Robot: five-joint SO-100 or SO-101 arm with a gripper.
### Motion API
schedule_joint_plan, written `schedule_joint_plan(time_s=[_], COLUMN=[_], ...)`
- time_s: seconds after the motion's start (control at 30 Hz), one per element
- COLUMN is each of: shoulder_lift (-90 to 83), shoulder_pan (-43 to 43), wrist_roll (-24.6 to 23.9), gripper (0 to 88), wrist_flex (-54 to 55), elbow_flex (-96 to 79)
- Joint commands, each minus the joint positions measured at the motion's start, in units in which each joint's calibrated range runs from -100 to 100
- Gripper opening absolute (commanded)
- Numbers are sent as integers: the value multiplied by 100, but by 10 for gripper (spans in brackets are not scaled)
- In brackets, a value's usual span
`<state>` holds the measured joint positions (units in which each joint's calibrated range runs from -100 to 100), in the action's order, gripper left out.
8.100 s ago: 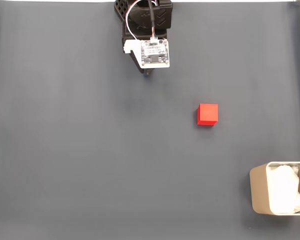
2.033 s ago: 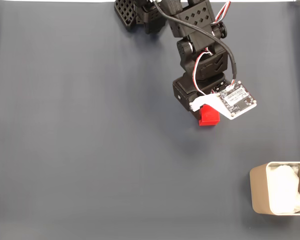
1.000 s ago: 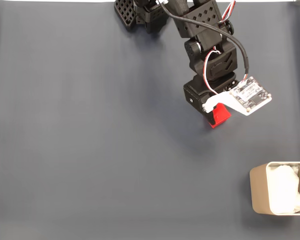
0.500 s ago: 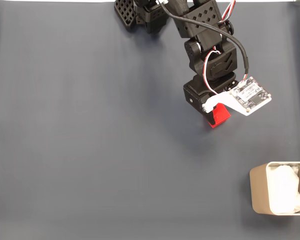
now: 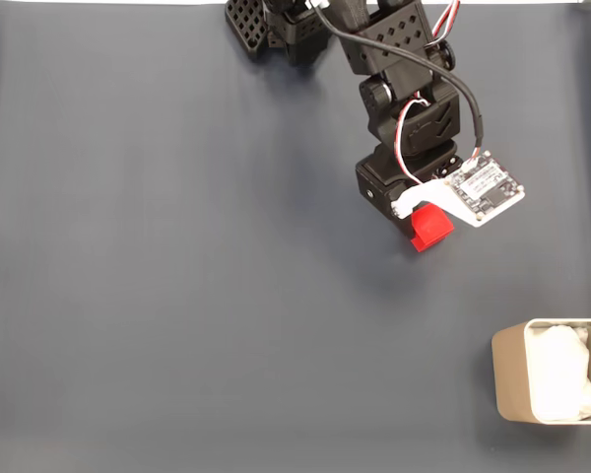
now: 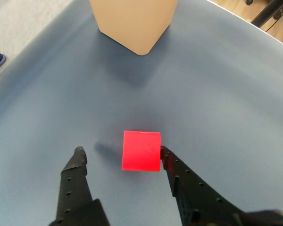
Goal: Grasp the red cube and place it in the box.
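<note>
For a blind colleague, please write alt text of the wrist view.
A red cube sits on a grey table between two open black fingers; the right finger touches its side, the left one stands apart. The beige box stands further ahead at the top edge.

Fixed view: open grey mat (image 5: 177,296) lies free from the red cube (image 5: 432,227) toward the box (image 5: 550,385) at five o'clock, the arm (image 5: 409,108) itself blocking only the twelve o'clock side.
</note>
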<state>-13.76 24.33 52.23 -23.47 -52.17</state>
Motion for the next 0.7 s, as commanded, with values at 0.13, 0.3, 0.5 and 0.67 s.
schedule_joint_plan(time_s=[0.13,0.3,0.5,0.67], shoulder_lift=[-322,-365,-417,-435], shoulder_pan=[74,74,74,74], wrist_roll=[-5,-10,44,117], gripper=[351,331,212,141], wrist_flex=[44,44,44,3], elbow_flex=[35,44,62,62])
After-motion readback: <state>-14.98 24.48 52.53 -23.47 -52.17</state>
